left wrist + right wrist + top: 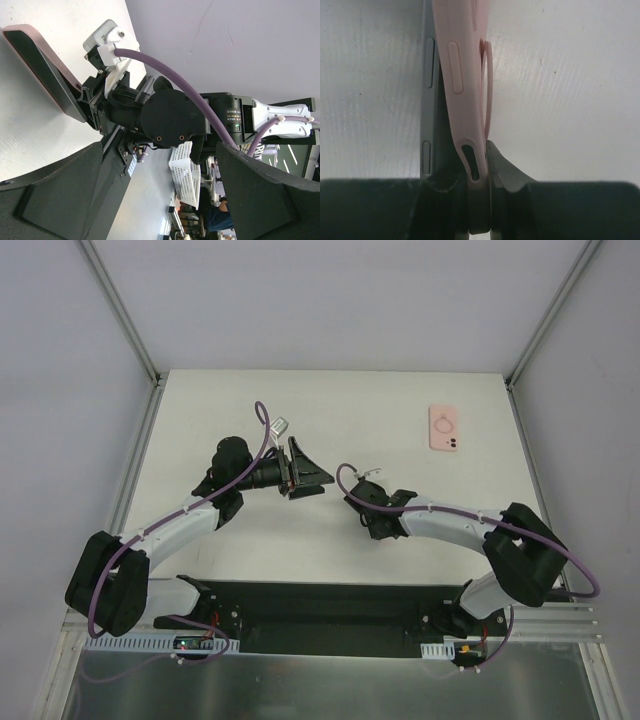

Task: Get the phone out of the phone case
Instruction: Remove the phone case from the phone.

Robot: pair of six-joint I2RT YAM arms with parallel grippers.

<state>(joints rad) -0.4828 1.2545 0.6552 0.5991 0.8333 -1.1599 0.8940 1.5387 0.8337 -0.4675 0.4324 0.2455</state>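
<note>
Two wrist views agree that the right claw [470, 170] is pinching one end of the phone case [462, 75], seen edge-on against the white table [560, 75], with the phone [429, 100] partly inside. The left claw [161, 155] is spread wide and holds nothing. The overhead view instead shows a pink slab [444, 428] lying flat at the far right, well apart from both arms, and I cannot reconcile the two. Removal looks well under way: a dark gap shows between phone and case wall near the claw, and only the phone's far end sits seated, so prying it free remains. The case looks soft, matte and rubbery, with moulded button bumps, a slot cutout and a thin ring [488, 85]. The phone's side is flat grey metal.
</note>
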